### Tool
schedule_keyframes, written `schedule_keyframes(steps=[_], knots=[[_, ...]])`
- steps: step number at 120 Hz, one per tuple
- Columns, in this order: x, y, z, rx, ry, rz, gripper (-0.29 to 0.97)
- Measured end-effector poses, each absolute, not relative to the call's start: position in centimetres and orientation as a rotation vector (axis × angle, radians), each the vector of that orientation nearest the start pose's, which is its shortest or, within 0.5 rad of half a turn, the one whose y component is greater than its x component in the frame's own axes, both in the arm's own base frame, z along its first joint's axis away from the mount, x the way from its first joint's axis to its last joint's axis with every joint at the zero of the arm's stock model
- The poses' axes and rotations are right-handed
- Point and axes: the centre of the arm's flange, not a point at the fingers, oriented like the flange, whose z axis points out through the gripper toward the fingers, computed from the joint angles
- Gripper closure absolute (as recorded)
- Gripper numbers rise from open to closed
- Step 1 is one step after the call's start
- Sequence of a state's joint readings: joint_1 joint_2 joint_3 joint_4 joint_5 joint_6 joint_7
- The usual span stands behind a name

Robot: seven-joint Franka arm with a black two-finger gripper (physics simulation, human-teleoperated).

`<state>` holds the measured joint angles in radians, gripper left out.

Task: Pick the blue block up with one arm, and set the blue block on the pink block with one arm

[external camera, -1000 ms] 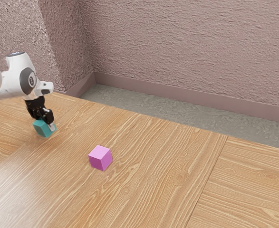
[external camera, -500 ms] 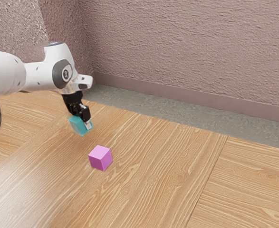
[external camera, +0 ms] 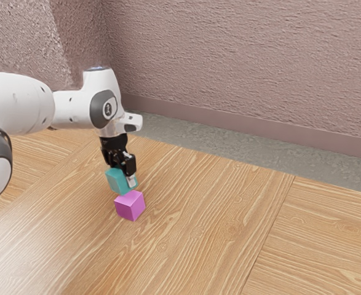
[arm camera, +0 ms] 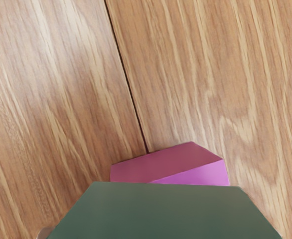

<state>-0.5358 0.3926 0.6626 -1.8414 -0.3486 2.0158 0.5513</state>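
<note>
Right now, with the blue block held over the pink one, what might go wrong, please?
1. In the exterior view the blue block, clamped in the gripper, sits slightly toward the view's left of the pink block; released so, it may overhang and tip off.
2. The wrist view shows the two blocks turned against each other, so their faces may not line up.
3. Pressing down could shove the pink block aside.
</note>
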Motion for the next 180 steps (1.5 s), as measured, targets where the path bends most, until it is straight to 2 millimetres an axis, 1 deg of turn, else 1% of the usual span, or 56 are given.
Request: schedule_keyframes(steps=[13,28,60,69,78,93,101,109,117,126,132,140,147,157,161,164,172,180], knots=[[61.7,2.7,33.6,-3.209,0.428,0.17,0.42],[61.7,1.4,33.3,-3.211,0.433,0.183,0.42],[61.6,1.0,32.7,-3.211,0.402,0.206,0.42],[61.5,0.7,32.6,-3.211,0.408,0.213,0.28],[61.5,0.4,32.6,-3.213,0.416,0.219,0.22],[61.3,0.5,32.6,-3.217,0.415,0.235,0.13],[61.4,0.7,33.1,-3.211,0.42,0.231,0.09],[61.7,1.2,34.8,-3.191,0.415,0.203,0.07],[62.0,1.3,36.6,-3.174,0.424,0.167,0.05],[63.1,0.2,39.5,-3.144,0.478,0.09,0.04],[63.6,-0.1,41.8,-3.13,0.502,0.03,0.03],[63.7,0.4,45.3,-3.117,0.512,-0.056,0.02],[63.3,1.8,48.6,-3.109,0.507,-0.133,0.02],[61.5,4.3,55.0,-3.064,0.537,-0.253,0.01],[61.2,4.8,58.0,-3.025,0.549,-0.303,0.01],[61.0,5.2,59.6,-3.0,0.554,-0.326,0.01],[60.5,6.3,62.2,-2.959,0.525,-0.342,0.01],[59.7,7.3,65.3,-2.928,0.482,-0.335,0.0]])
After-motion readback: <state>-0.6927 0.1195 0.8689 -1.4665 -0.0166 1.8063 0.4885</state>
